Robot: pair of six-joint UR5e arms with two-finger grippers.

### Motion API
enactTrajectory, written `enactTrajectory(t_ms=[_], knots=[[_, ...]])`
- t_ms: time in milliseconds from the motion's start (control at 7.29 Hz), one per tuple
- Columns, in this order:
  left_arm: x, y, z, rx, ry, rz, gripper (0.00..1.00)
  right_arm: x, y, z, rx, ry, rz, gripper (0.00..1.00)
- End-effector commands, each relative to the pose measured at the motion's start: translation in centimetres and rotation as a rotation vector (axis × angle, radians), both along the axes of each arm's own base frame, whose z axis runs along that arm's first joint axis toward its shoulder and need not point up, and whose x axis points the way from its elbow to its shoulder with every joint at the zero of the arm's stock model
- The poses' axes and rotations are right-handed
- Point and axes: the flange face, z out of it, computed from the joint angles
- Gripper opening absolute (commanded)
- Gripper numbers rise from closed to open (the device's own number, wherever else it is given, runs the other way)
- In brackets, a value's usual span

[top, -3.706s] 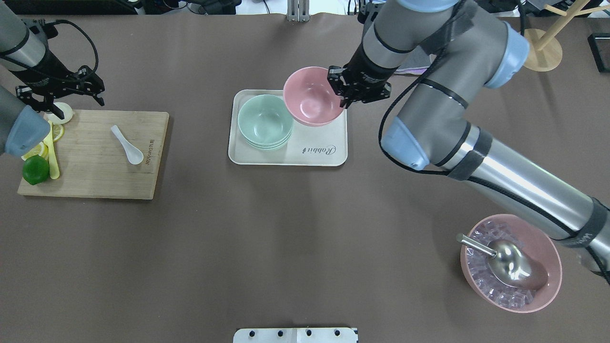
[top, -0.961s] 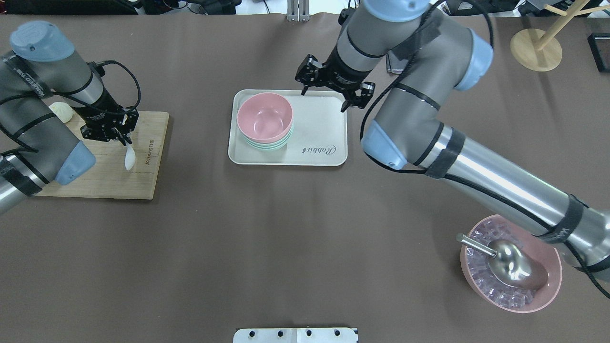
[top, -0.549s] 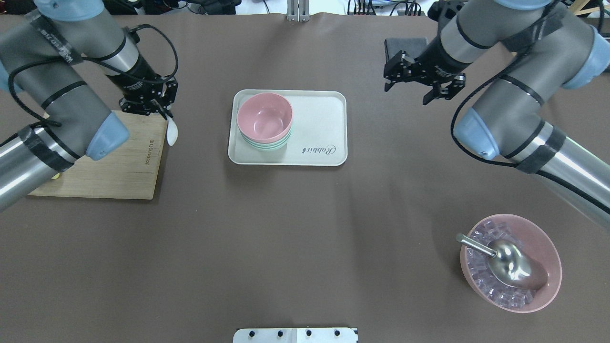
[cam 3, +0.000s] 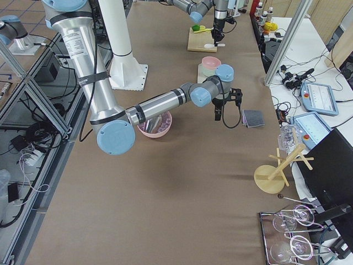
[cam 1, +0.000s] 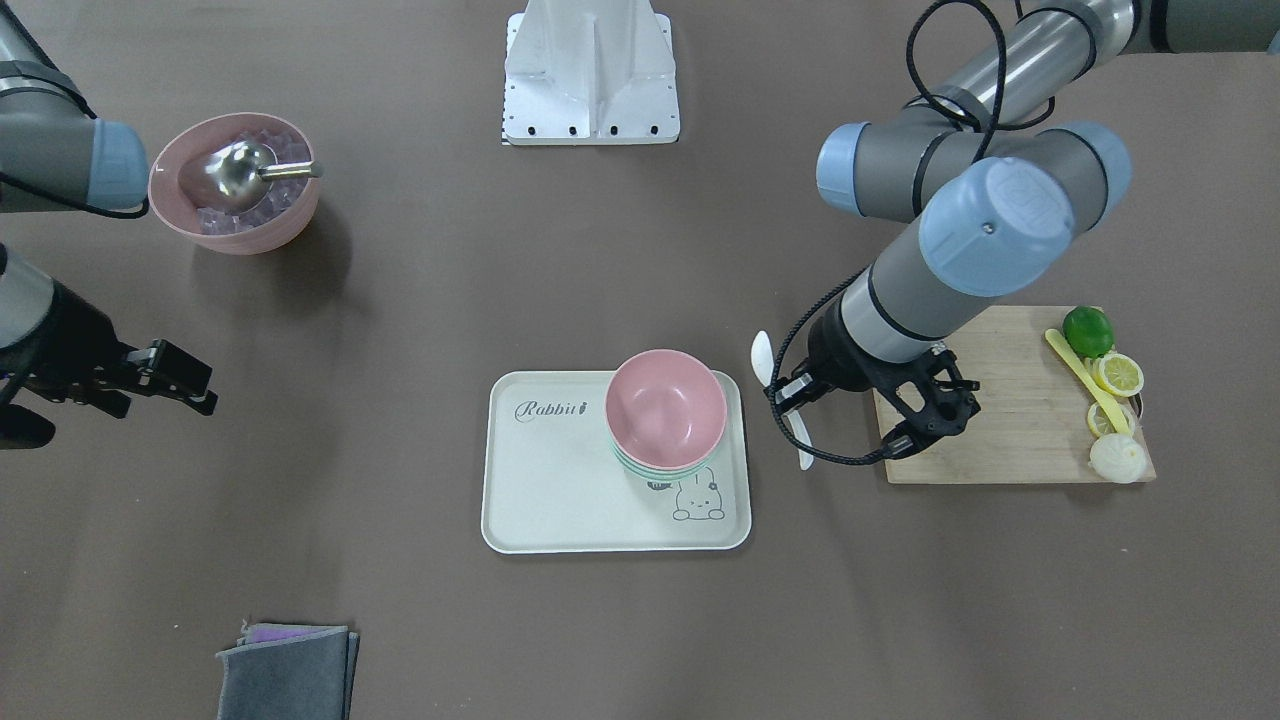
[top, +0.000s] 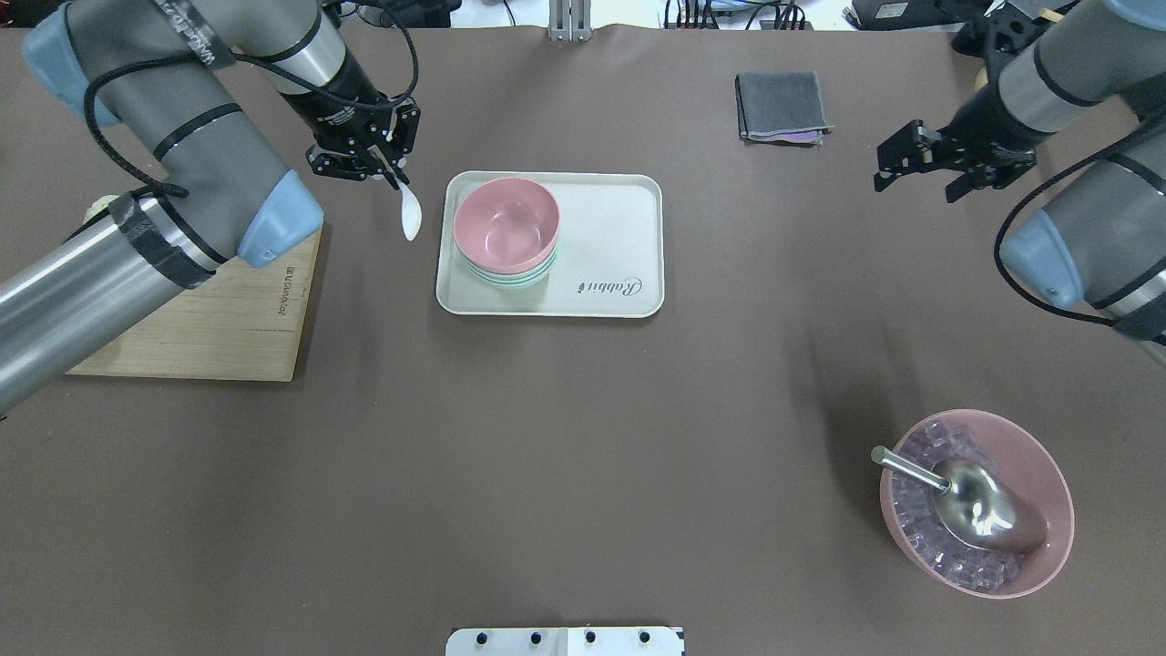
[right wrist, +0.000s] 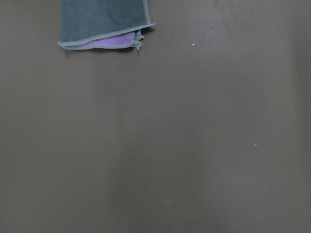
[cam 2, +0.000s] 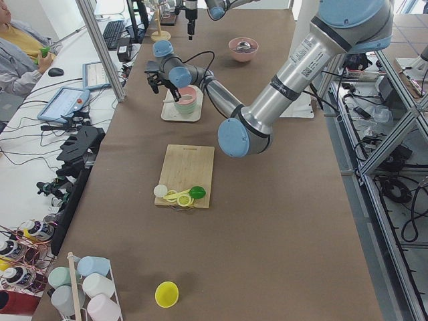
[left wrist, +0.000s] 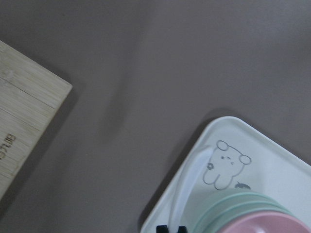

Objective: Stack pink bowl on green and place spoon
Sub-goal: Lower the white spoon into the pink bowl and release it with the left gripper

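Left jaws pinching spoon (top: 412,214), carried from board (top: 228,319) to beside tray (top: 610,219); right jaws wide, retreated farther right. Brown worktop (top: 547,437); screens (cam 2: 65,103), operator (cam 2: 20,43) alongside.

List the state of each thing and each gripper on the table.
pink bowl: empty, nested on the green bowls.
green bowls: stacked on the tray.
spoon: held in the air near the tray.
left gripper: shut on the spoon.
right gripper: open, empty.
scoop: resting in the ice bowl.
cloth: folded.
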Motion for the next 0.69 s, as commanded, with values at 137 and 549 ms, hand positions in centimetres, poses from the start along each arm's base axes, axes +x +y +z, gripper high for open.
enactTrajectory(t_ms=[137,549], knots=[[4.8,0.7,-2.2,0.049,0.064,-0.033,0.0,2.7,1.2,4.3,0.022,0.033,-0.041,1.0],[1.3,1.1,0.6,0.117,0.068,-0.042,0.98,2.8,1.0,4.7,0.024,0.039,-0.043,1.0]])
